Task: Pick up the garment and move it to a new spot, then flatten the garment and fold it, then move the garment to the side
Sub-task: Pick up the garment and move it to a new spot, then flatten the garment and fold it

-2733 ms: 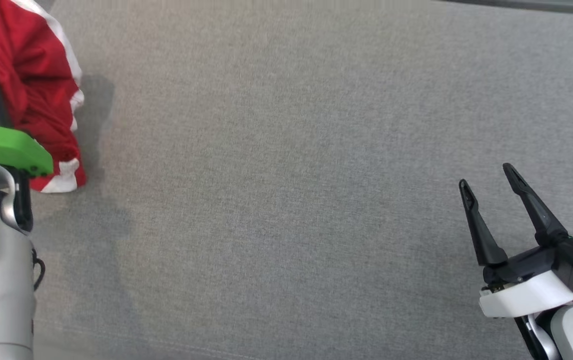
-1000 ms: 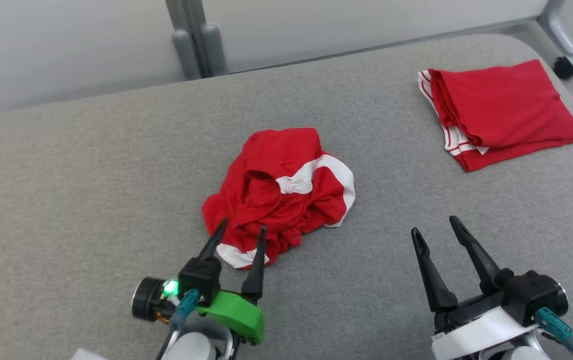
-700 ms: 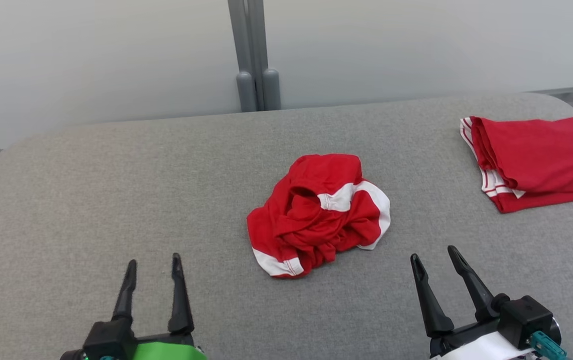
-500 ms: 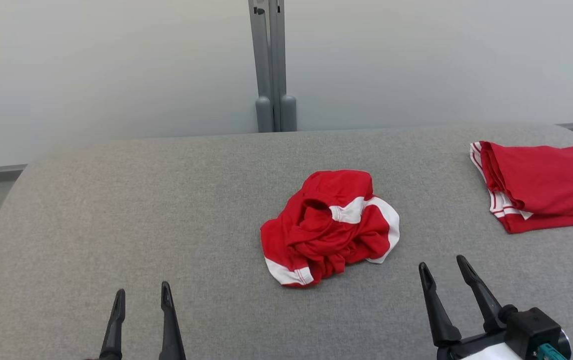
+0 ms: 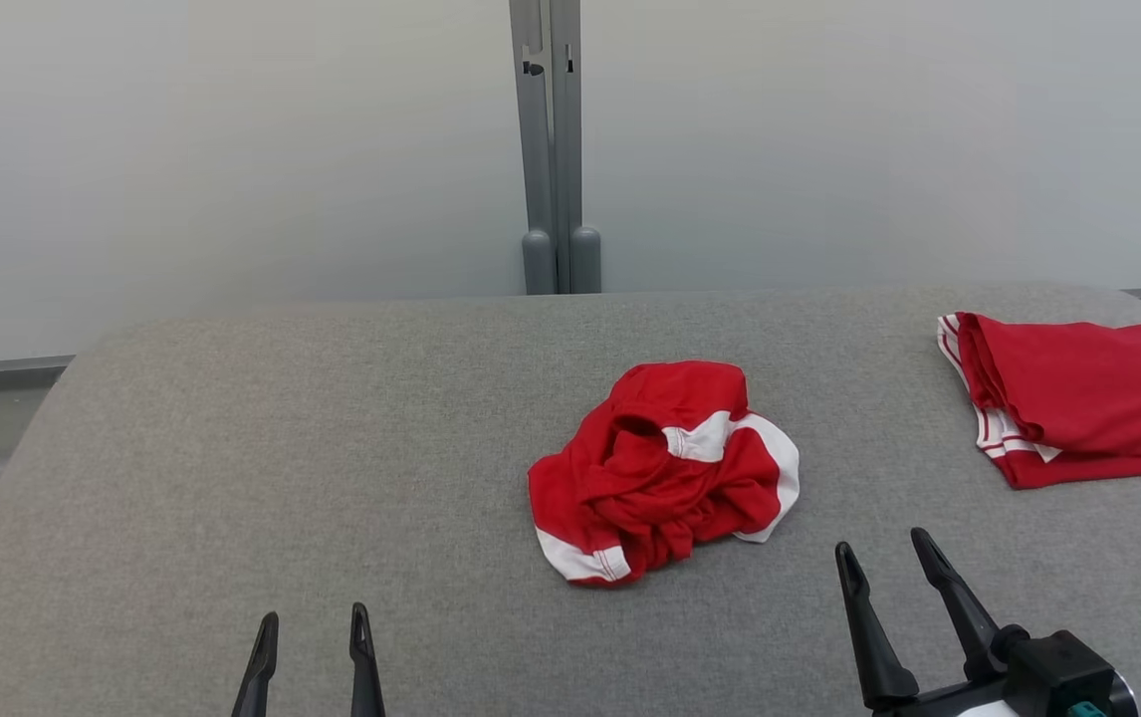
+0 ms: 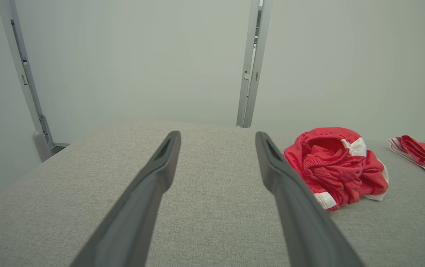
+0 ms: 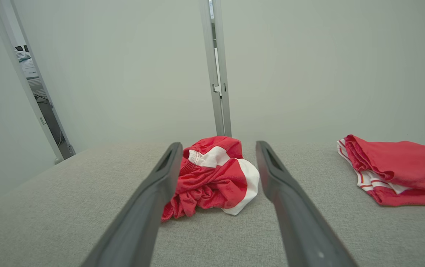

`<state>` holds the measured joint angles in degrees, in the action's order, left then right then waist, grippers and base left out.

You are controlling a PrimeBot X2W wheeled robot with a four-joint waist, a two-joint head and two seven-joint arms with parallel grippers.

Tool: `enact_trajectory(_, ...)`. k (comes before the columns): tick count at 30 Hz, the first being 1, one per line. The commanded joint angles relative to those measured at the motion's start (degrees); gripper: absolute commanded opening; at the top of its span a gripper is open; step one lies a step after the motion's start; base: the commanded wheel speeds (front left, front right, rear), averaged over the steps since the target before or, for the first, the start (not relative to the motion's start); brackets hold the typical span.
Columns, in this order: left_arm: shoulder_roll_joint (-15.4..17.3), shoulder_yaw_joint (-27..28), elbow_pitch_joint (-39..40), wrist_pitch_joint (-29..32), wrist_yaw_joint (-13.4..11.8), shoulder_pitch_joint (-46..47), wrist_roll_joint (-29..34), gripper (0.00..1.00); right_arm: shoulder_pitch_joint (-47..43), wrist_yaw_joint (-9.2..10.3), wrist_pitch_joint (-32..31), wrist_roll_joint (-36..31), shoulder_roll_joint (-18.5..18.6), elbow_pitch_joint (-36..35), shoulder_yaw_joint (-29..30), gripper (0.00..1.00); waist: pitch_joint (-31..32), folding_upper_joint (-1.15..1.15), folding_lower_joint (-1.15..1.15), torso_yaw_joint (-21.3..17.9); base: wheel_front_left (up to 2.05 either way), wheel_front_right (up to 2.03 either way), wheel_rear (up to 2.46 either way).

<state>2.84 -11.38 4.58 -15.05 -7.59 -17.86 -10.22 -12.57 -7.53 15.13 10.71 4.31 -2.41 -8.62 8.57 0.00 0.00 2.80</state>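
Observation:
A crumpled red garment (image 5: 665,470) with white trim lies in a heap near the middle of the grey padded table (image 5: 232,418). It also appears to the right of my left fingers in the left wrist view, the garment (image 6: 336,167), and between my right fingers farther off, the garment (image 7: 212,176). My left gripper (image 5: 312,622) is open at the lower left, well clear of the heap. My right gripper (image 5: 884,558) is open at the lower right, a short way in front of the heap and to its right. Both hold nothing.
A second red garment (image 5: 1078,396), folded, with striped white trim, lies at the table's far right edge. A grey post (image 5: 553,149) stands against the pale wall behind the table. Bare grey surface stretches across the table's left half.
The head camera swung and rose, bringing the whole table and wall into view. My left gripper let go of the garment, left it crumpled mid-table and drew back to the lower left.

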Motion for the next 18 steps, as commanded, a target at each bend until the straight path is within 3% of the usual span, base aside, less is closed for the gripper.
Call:
enact_trajectory(1, 0.13, -0.02, -0.09, -0.15, 0.02, 0.21, 0.58, 1.0, 0.27, 0.09, 0.0, -0.18, -0.04, -0.19, 0.21, 1.0, -0.25, 0.0, 0.0, -0.01, 0.0, 0.0, 0.0)
enact_trajectory(18, 0.13, -1.03, -0.22, -0.16, -0.67, 0.72, 1.59, 1.0, -0.36, 0.09, 0.0, 0.57, 0.14, -0.48, 1.2, 1.0, -0.65, 0.0, 0.0, 0.68, 0.0, 0.0, 0.0)
